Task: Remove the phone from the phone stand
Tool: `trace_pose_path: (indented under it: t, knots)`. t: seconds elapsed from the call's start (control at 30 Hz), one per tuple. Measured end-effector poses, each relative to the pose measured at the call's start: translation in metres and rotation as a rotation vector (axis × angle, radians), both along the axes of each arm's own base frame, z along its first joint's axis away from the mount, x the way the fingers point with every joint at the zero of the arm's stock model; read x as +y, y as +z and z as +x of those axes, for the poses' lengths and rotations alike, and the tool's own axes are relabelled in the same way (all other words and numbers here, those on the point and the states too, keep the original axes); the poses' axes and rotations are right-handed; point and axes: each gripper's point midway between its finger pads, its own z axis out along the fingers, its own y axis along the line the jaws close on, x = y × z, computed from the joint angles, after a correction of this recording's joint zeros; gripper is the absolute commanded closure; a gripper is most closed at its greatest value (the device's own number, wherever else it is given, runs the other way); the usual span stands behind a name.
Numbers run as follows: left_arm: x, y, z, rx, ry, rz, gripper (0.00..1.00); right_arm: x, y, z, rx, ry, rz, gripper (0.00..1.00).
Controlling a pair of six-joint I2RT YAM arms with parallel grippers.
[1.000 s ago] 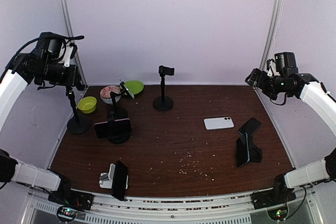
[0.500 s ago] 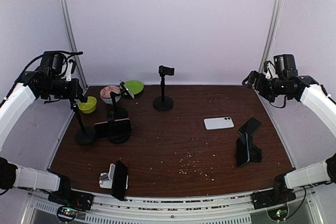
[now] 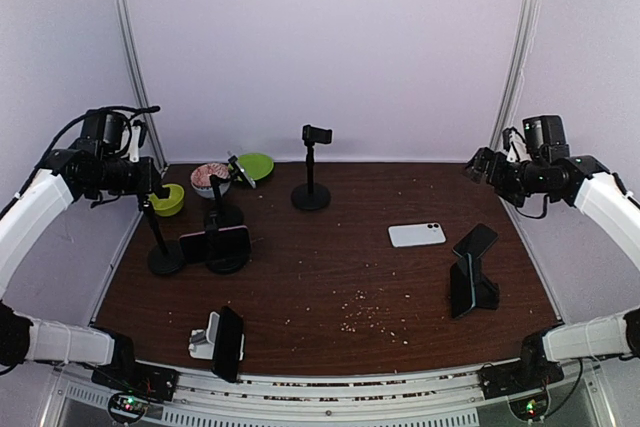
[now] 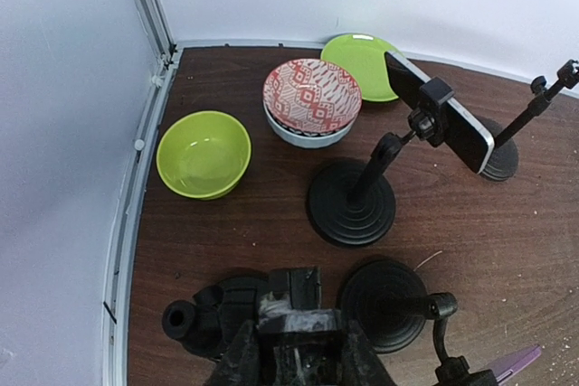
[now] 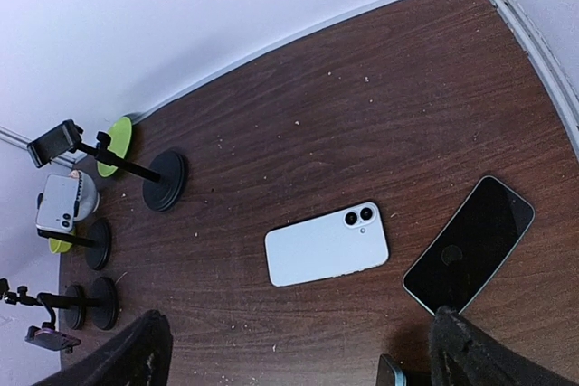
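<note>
Empty stand (image 3: 157, 232) carried to the green bowl's (image 3: 167, 199) near side.
Left tool (image 3: 142, 189) pinches its top; right tool (image 3: 478, 165) spread; phone (image 3: 215, 243) remains mounted.

White arm links (image 3: 27, 219), black joints (image 3: 104, 134), black cables (image 3: 135, 110)

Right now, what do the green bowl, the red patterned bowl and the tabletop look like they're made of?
Green bowl: likely glazed ceramic or glossy plastic; soft highlights on a smooth, uniform surface.
Red patterned bowl: probably ceramic or melamine; printed red-and-white pattern with a slight sheen.
Tabletop: dark wood or wood-look laminate, matte; grain lines show.
</note>
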Motion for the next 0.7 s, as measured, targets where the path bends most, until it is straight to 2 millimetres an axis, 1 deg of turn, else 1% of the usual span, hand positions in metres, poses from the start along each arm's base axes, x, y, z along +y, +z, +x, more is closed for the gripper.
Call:
trace_pose_path:
  t: [0.07,0.2,0.4,0.5,0.6,0.7]
  knots:
    - [0.001,0.001,-0.002,-0.011,0.002,-0.001,0.72,0.0,-0.003,-0.003,0.005,0.003,0.0,0.0]
    - [0.002,0.0,-0.005,-0.018,0.005,0.001,0.62,0.0,-0.01,-0.01,0.024,0.006,0.0,0.0]
    - [0.003,0.011,-0.003,-0.069,0.006,-0.002,0.4,0.0,-0.013,-0.018,0.044,0.011,0.001,0.0]
    - [0.002,0.014,-0.004,-0.079,-0.001,-0.001,0.26,-0.001,-0.01,-0.022,0.039,0.011,0.002,0.0]
    - [0.0,0.023,-0.003,-0.095,-0.014,-0.002,0.13,0.0,-0.007,-0.026,0.036,0.018,0.007,0.0]
    - [-0.001,0.042,-0.003,-0.13,-0.027,0.002,0.05,0.002,-0.008,-0.033,0.047,0.035,0.014,0.0]
